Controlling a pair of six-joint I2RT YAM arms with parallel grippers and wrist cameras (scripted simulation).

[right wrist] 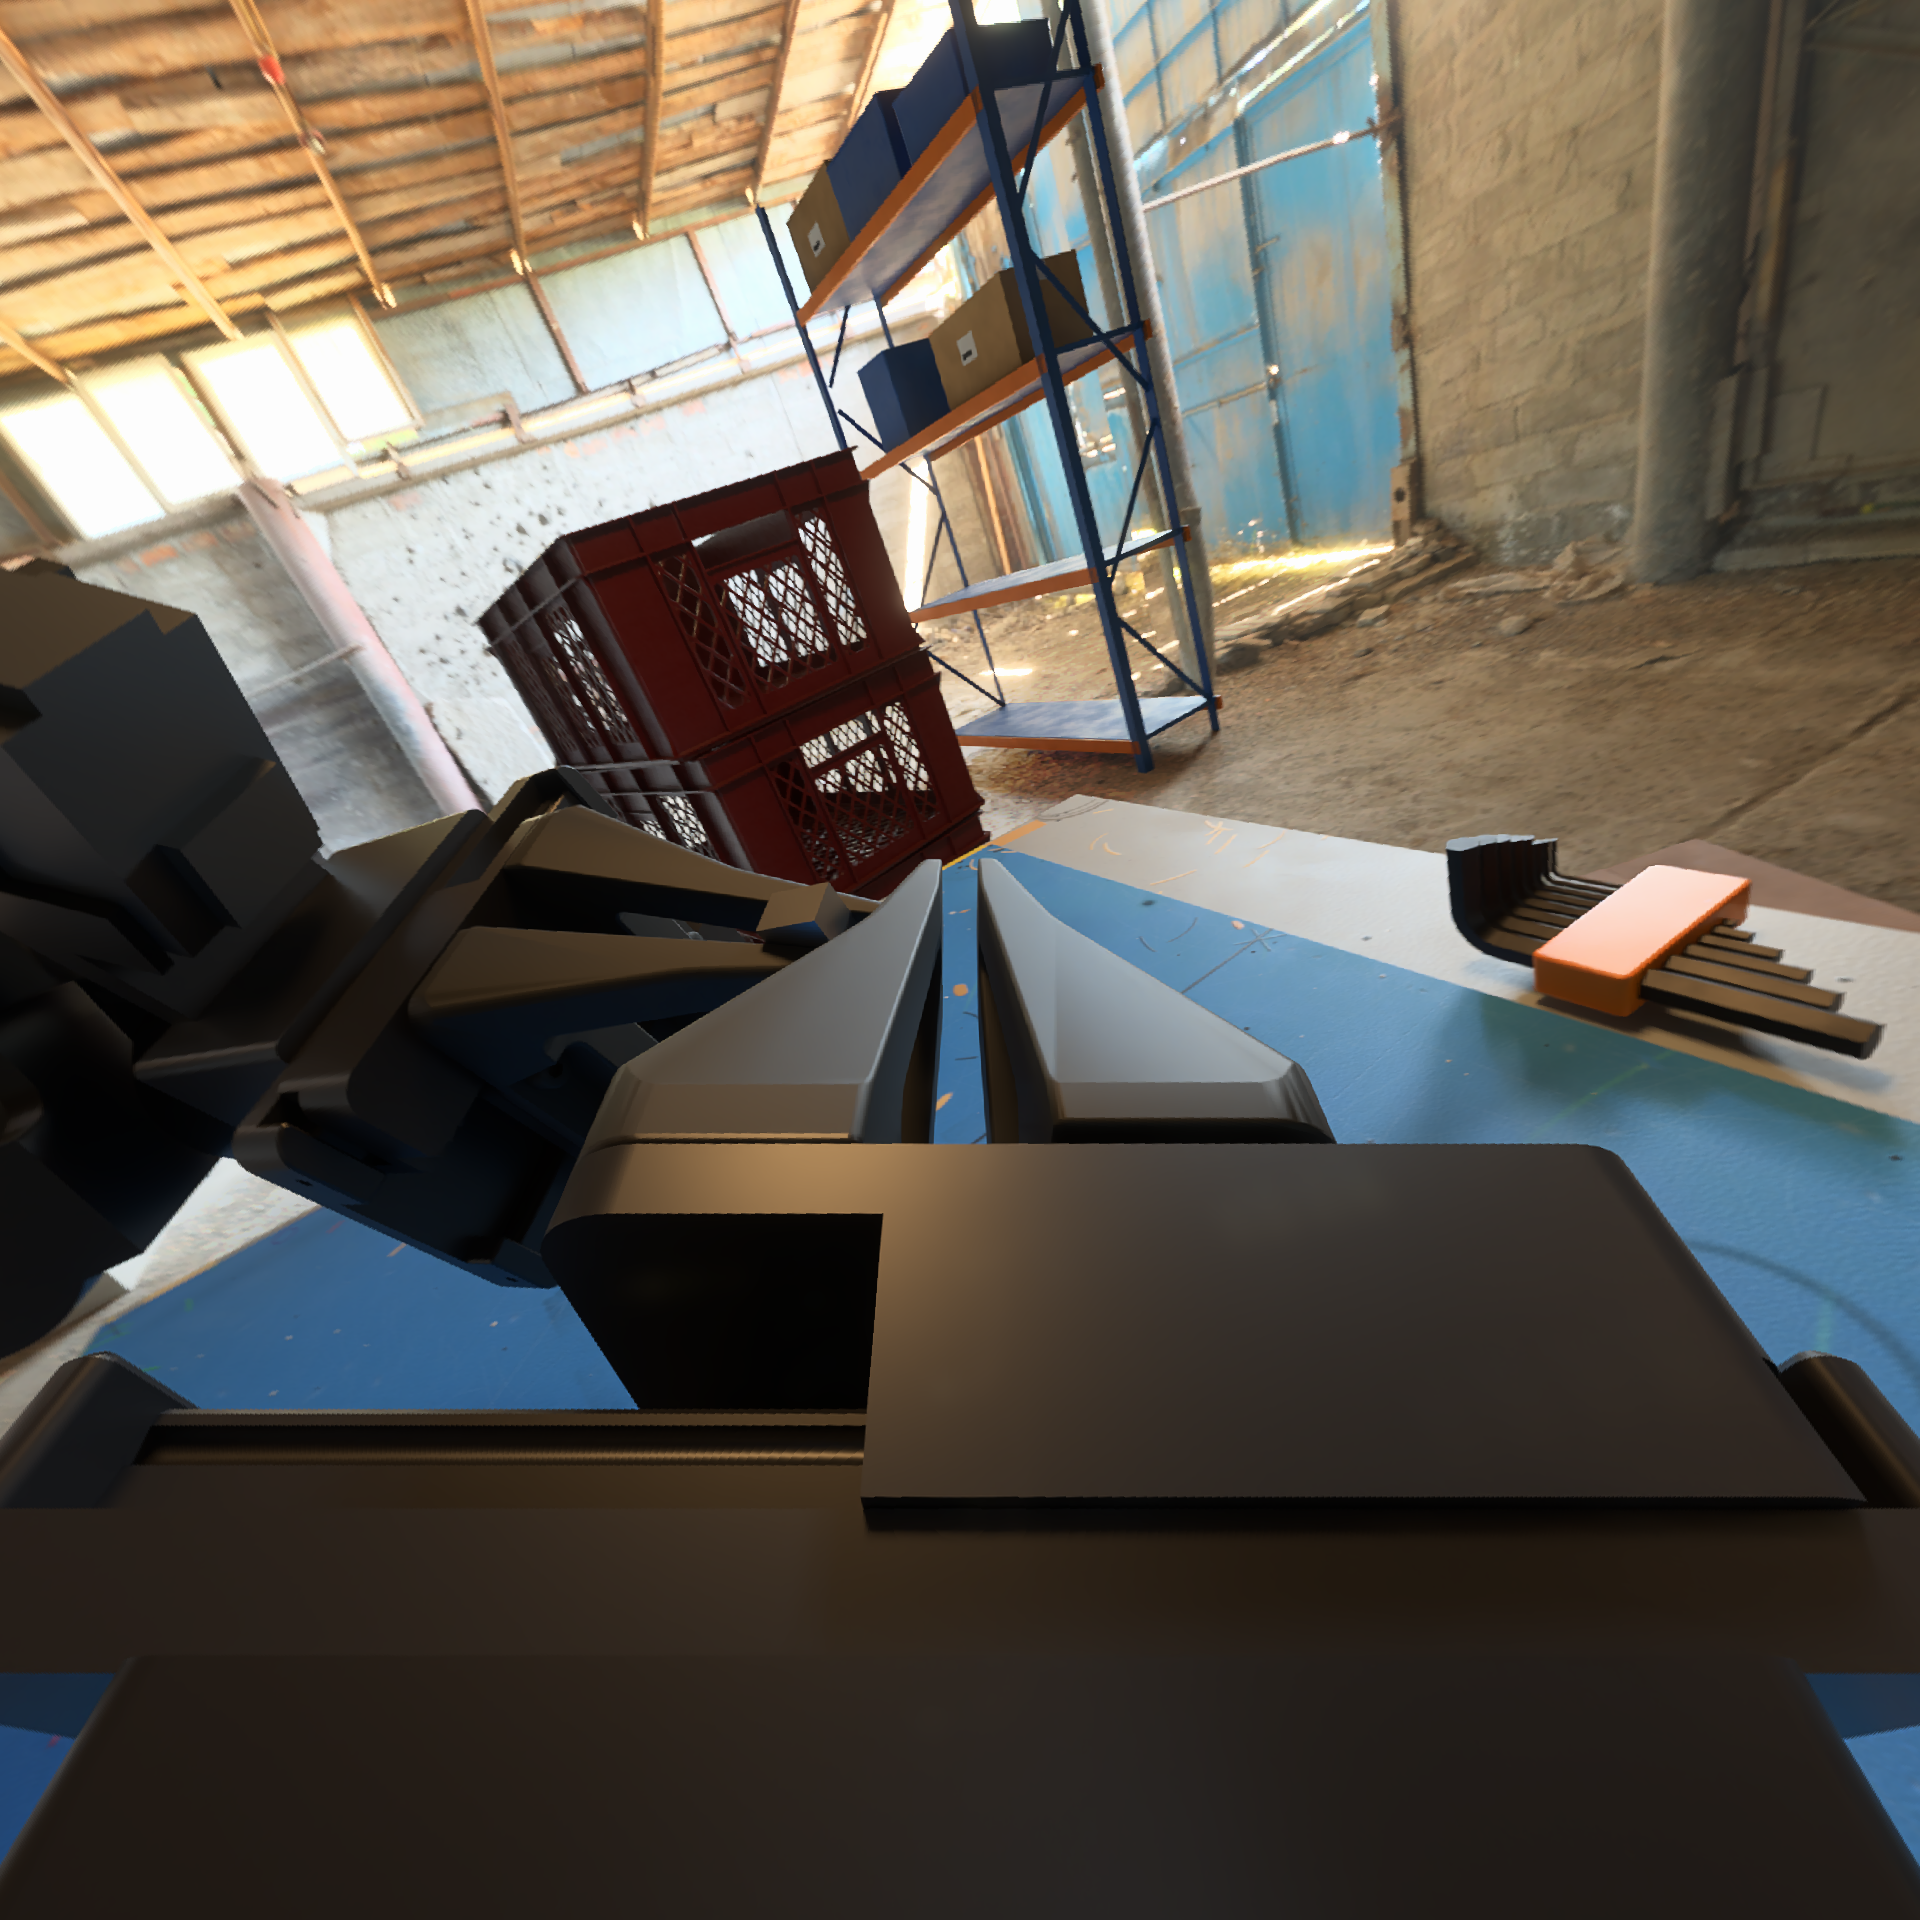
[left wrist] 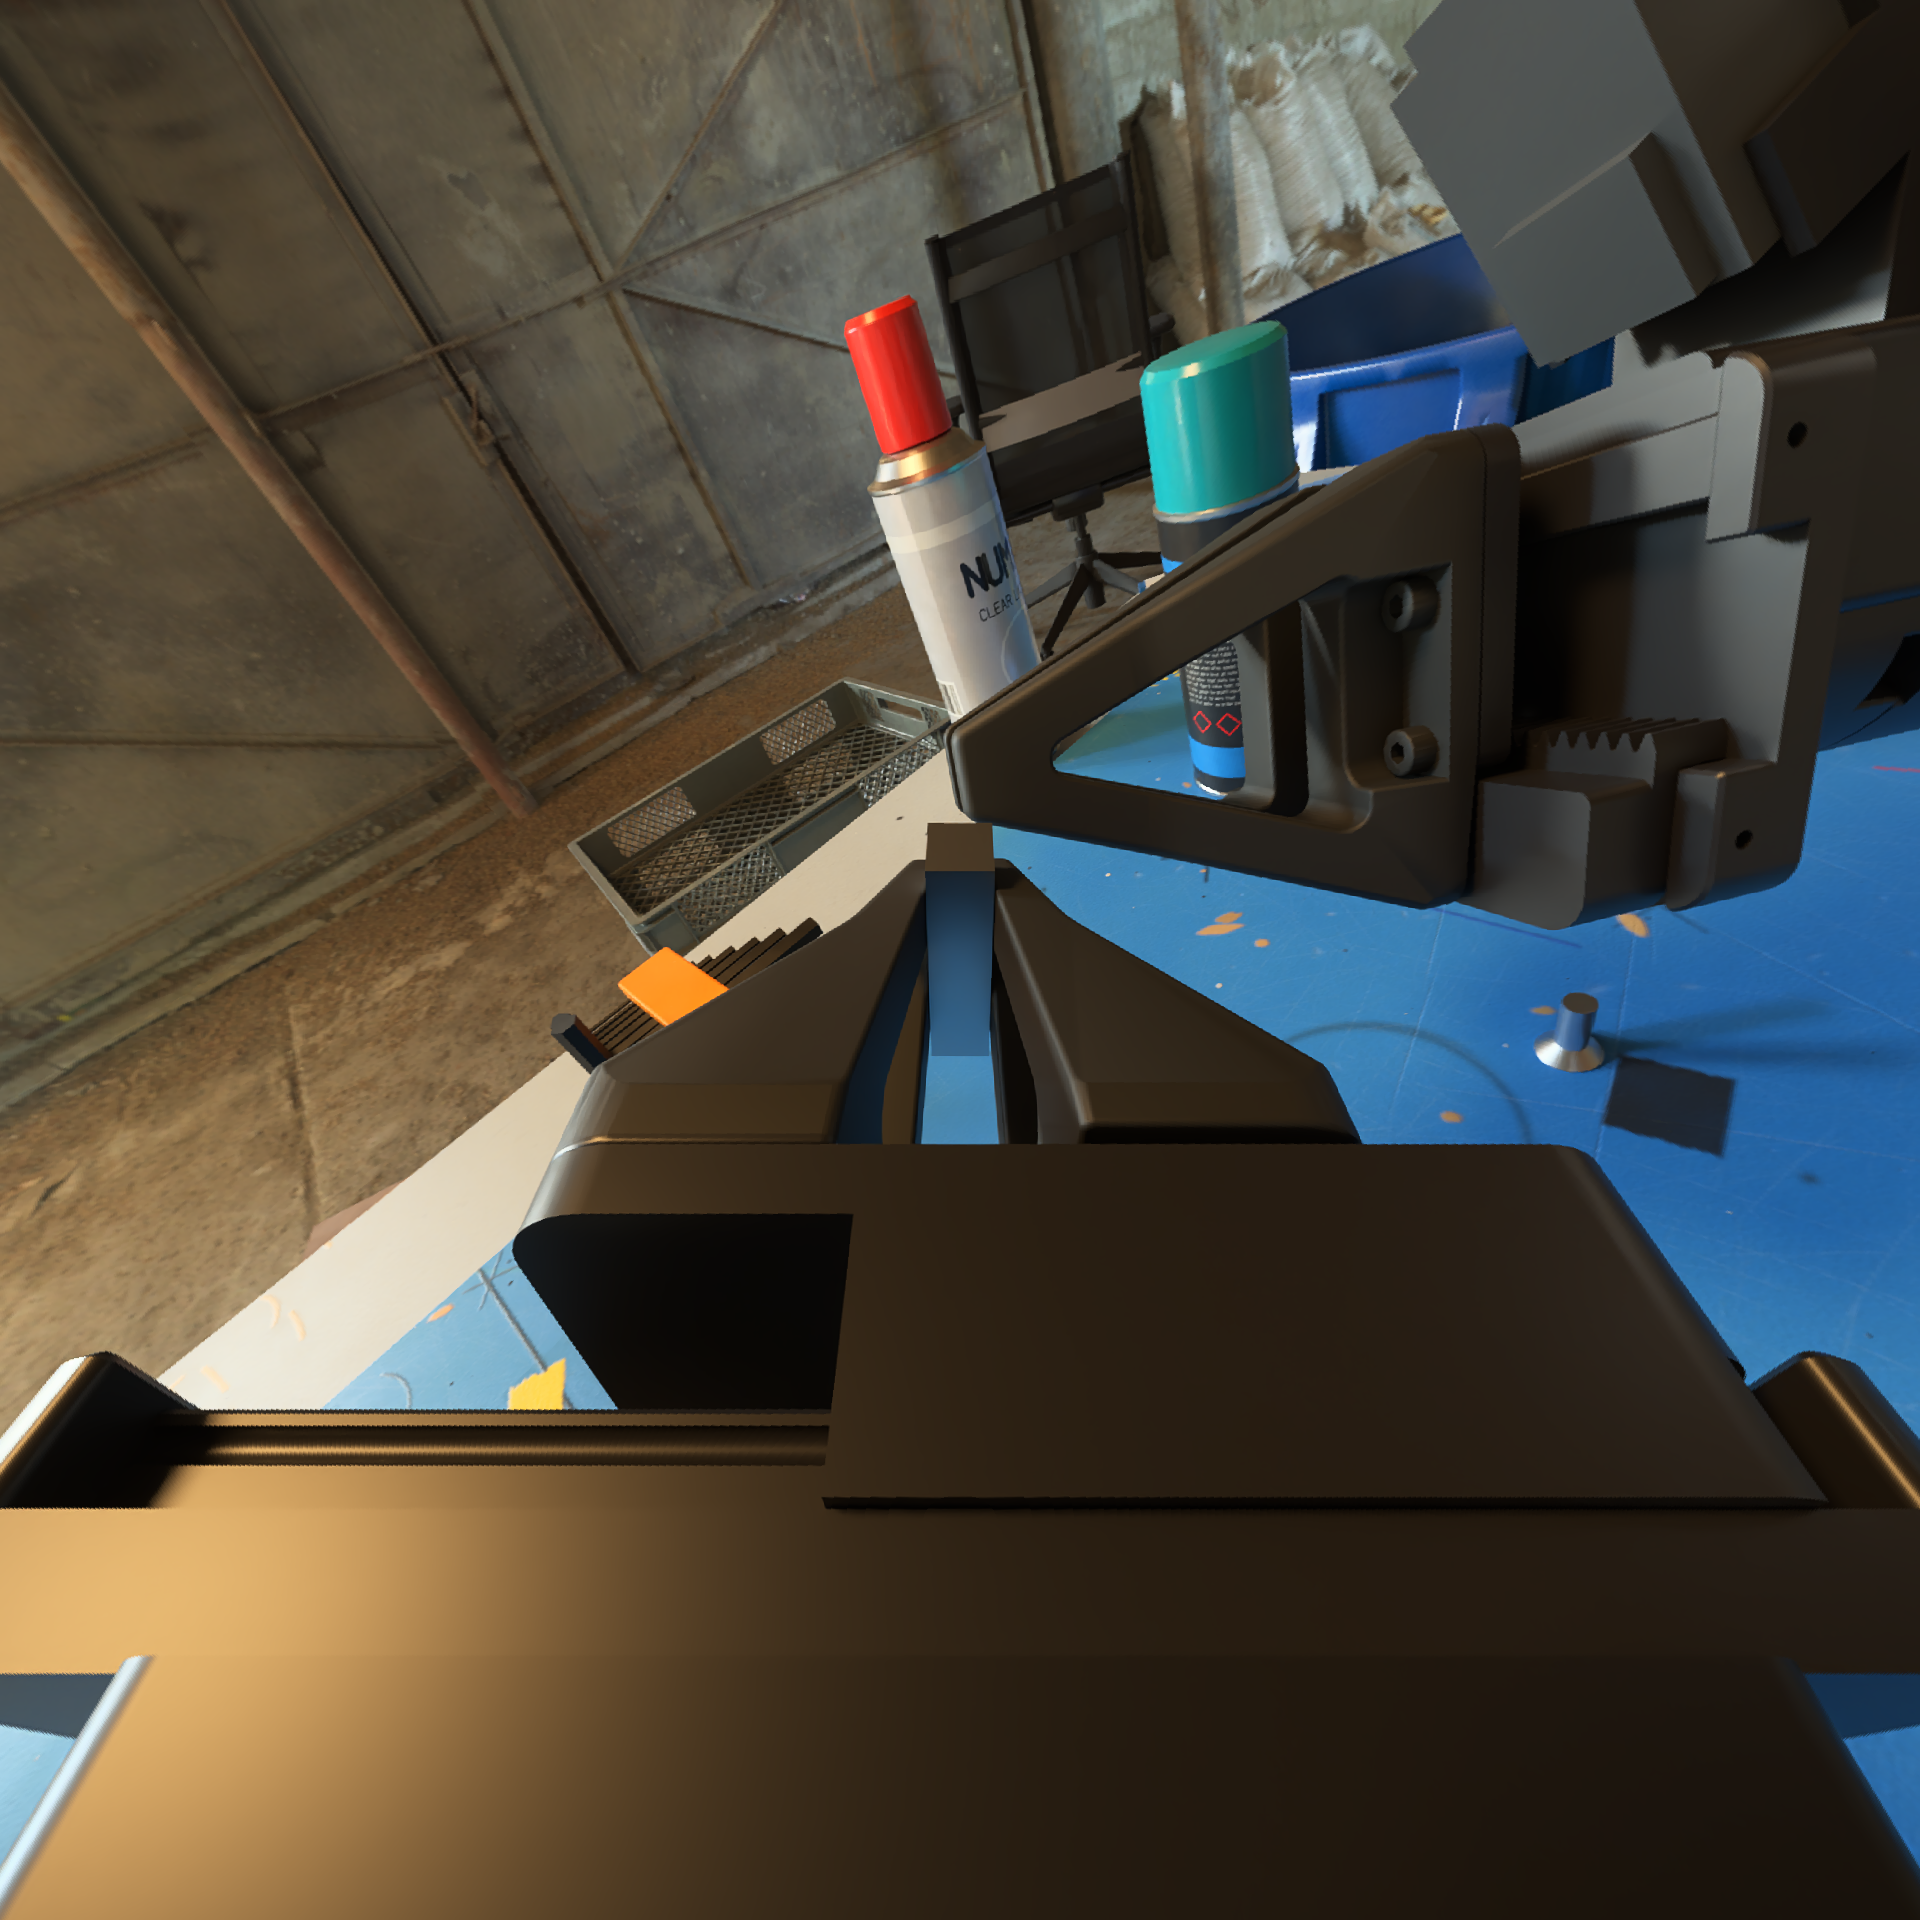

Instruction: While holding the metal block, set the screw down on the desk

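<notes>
In the left wrist view my left gripper [left wrist: 961, 868] is shut on the metal block [left wrist: 958, 977], a thin slab that reflects blue and stands upright between the fingers. The screw [left wrist: 1571, 1034] stands head down on the blue mat [left wrist: 1351, 987] to the right, with nothing touching it. The right gripper [left wrist: 971, 764] hangs above the mat behind it, up and left of the screw. In the right wrist view my right gripper [right wrist: 961, 873] has its fingers almost together with nothing between them. The left gripper [right wrist: 831, 914] sits just to its left.
A red-capped spray can [left wrist: 940, 540] and a teal-capped one [left wrist: 1216, 436] stand at the mat's far side. A grey mesh tray [left wrist: 769, 810] lies near the desk edge. A hex key set in an orange holder [right wrist: 1642, 940] lies nearby. Red crates [right wrist: 748, 675] stand on the floor.
</notes>
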